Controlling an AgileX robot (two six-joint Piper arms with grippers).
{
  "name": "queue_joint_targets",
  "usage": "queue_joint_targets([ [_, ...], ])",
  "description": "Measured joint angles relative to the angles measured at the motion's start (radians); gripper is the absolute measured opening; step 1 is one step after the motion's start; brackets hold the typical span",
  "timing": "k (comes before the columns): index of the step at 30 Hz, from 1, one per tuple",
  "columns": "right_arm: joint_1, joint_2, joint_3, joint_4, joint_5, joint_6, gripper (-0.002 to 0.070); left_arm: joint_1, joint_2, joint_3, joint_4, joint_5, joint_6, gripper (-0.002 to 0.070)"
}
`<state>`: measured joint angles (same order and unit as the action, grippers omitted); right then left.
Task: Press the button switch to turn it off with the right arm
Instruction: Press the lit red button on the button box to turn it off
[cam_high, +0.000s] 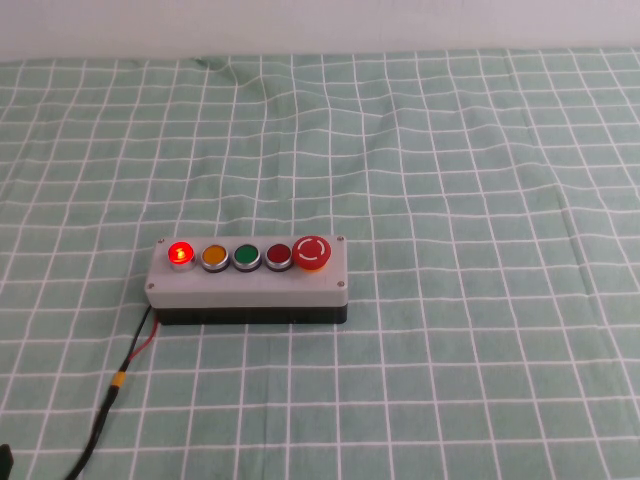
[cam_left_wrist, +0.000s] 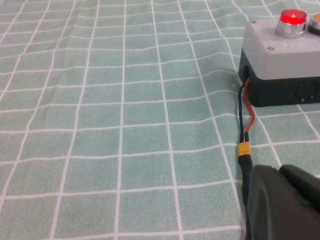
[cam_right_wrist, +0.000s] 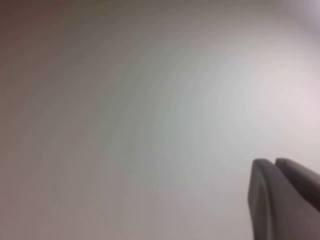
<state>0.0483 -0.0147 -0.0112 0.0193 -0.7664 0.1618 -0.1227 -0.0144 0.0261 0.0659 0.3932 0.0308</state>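
The grey button box (cam_high: 247, 287) on a black base lies on the green checked cloth, left of centre. Its leftmost button (cam_high: 181, 253) glows red; beside it come a yellow (cam_high: 215, 256), a green (cam_high: 247, 256) and a dark red button (cam_high: 278, 255), then a red mushroom stop (cam_high: 312, 252). Only the dark tip of my left gripper shows in the high view, at the bottom left corner. My left gripper (cam_left_wrist: 280, 170) is shut and empty, low over the cloth near the box's cable (cam_left_wrist: 246, 125), with the lit button (cam_left_wrist: 293, 17) ahead. My right gripper (cam_right_wrist: 274, 162) is shut, empty, and faces a blank pale surface.
A black and red cable (cam_high: 128, 360) with a yellow connector runs from the box's left end toward the near left corner. The green checked cloth (cam_high: 480, 350) covers the table and is wrinkled at the back. A pale wall stands behind.
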Motion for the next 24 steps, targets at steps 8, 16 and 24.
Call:
queue_joint_targets([
  [8, 0.000, 0.011, -0.334, 0.000, 0.523, 0.207, -0.0016, 0.000, 0.000, 0.000, 0.000, 0.000, 0.000, -0.0003],
  [16, 0.000, 0.292, -0.533, 0.000, 1.036, 0.217, -0.0016, 0.000, 0.000, 0.000, 0.000, 0.000, 0.000, -0.0003],
  [24, 0.000, 0.549, -0.552, 0.101, 1.163, 0.062, -0.0017, 0.000, 0.000, 0.000, 0.000, 0.000, 0.000, -0.0003],
])
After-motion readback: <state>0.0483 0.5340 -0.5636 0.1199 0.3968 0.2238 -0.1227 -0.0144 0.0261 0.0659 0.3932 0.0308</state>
